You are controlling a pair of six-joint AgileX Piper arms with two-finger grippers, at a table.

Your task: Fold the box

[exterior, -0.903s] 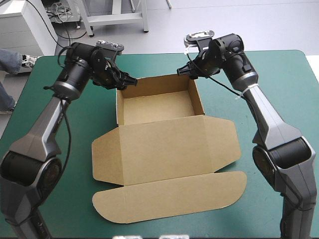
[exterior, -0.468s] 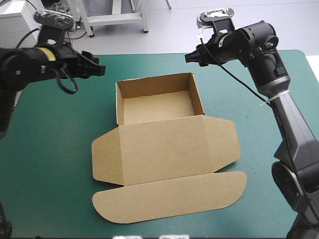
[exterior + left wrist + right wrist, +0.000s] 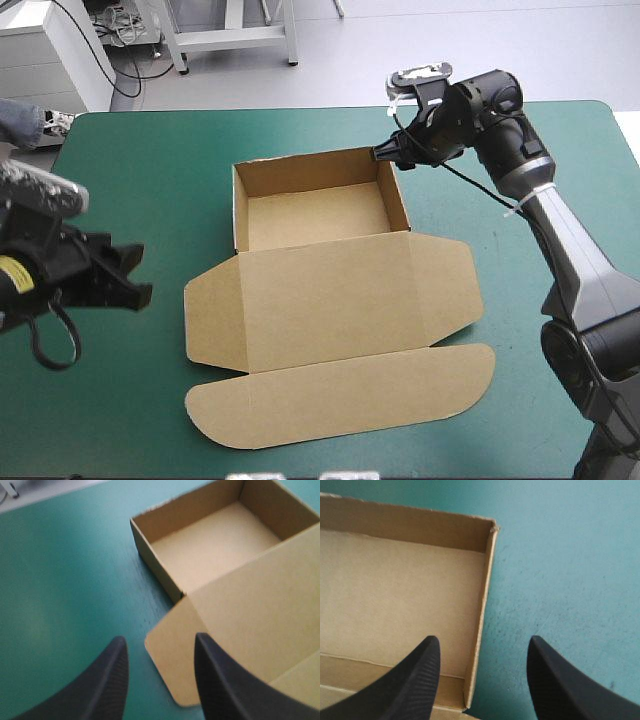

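The brown box (image 3: 310, 215) lies mid-table as an open tray with its four walls up. Its lid (image 3: 330, 295) lies flat toward the near edge, and a long rounded flap (image 3: 340, 395) lies on its near side. My left gripper (image 3: 140, 275) hovers open to the left of the lid's side flap (image 3: 172, 665), pointing at it with nothing held; in its wrist view (image 3: 159, 639) the tray (image 3: 215, 545) lies ahead. My right gripper (image 3: 382, 153) stands open at the tray's far right corner; in its wrist view (image 3: 484, 640) the fingers straddle the right wall (image 3: 482, 610).
The teal-green cover (image 3: 150, 170) shows on all sides of the box, widest to the left and right (image 3: 530, 140). The table's far edge (image 3: 300, 110) runs a short way behind the tray.
My left arm has swung from the tray's far left corner out to the left and down toward the near side. My right gripper rose, then came back to the far right corner.
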